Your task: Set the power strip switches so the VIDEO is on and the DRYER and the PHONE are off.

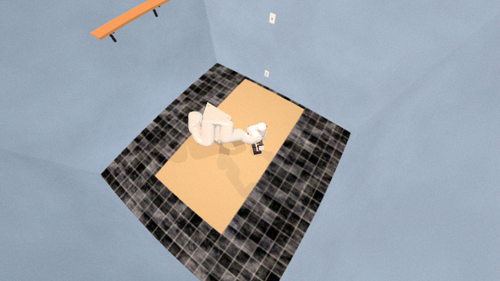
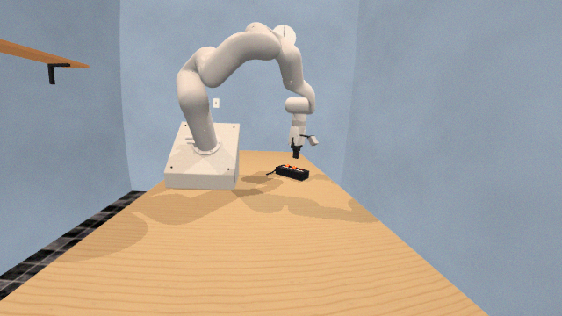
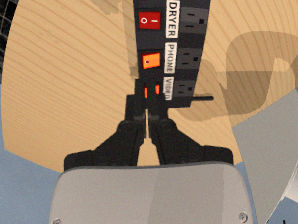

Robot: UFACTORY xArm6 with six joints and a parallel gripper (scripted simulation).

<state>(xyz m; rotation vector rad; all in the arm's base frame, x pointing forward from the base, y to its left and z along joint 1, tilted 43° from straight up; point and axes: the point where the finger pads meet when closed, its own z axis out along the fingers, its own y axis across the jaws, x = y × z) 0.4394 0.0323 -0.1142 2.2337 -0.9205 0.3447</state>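
A black power strip [image 3: 169, 39] lies flat on the wooden table, labels up; it also shows in the exterior view [image 2: 292, 172] and the top view [image 1: 257, 148]. In the wrist view its three switches run in a row. The DRYER switch [image 3: 149, 20] is dark red. The PHONE switch [image 3: 150, 62] glows bright orange. The VIDEO switch shows orange and is partly hidden behind my fingertips. My gripper [image 3: 145, 91] [image 2: 296, 154] is shut and empty, and hangs just above the strip at the VIDEO end.
The robot base [image 2: 203, 162] stands on the table behind and left of the strip. The strip lies near the table's right edge, well away from the blue wall. A wooden shelf [image 2: 39, 58] hangs on the left wall.
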